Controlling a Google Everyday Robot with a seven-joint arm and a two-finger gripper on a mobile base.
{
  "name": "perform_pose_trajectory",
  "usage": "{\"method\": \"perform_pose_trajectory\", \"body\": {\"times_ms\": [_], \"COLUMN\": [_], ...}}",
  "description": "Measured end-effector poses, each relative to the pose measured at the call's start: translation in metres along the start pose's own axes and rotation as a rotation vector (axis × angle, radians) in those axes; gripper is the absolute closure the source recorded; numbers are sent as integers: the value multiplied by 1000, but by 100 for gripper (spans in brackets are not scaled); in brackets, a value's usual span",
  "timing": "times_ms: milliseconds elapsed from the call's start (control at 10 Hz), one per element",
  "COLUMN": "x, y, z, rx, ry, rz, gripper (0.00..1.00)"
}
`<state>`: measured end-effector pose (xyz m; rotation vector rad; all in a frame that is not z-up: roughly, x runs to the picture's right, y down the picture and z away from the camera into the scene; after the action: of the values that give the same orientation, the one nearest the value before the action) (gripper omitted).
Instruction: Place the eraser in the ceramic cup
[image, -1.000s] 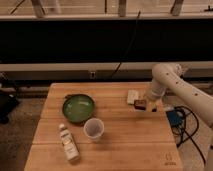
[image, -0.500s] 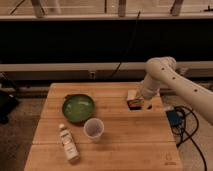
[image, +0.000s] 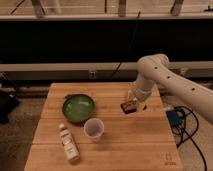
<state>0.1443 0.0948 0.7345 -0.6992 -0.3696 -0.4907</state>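
Tool (image: 134, 101) over eraser (image: 129, 106) (contact unclear)

gripper (image: 134, 103) sits over the right side of the wooden table (image: 145, 142), overlapping the eraser (image: 129, 106) in view. ceramic cup (image: 94, 129) stands upright beside green bowl (image: 78, 107); white bottle (image: 68, 144) lies front-left.

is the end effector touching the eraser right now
Cannot tell. In the camera view the end effector overlaps the eraser at the right side of the table, so neither contact nor a gap shows plainly.
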Motion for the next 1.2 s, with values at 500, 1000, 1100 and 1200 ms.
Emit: {"method": "perform_pose_trajectory", "body": {"times_ms": [500, 1000, 1100, 1200], "x": [-57, -104, -111, -122], "y": [-11, 2, 7, 12], "z": [4, -4, -4, -6], "rx": [3, 19, 20, 22], "ry": [-20, -3, 1, 4], "rz": [-106, -158, -162, -166], "gripper": [100, 100, 100, 100]}}
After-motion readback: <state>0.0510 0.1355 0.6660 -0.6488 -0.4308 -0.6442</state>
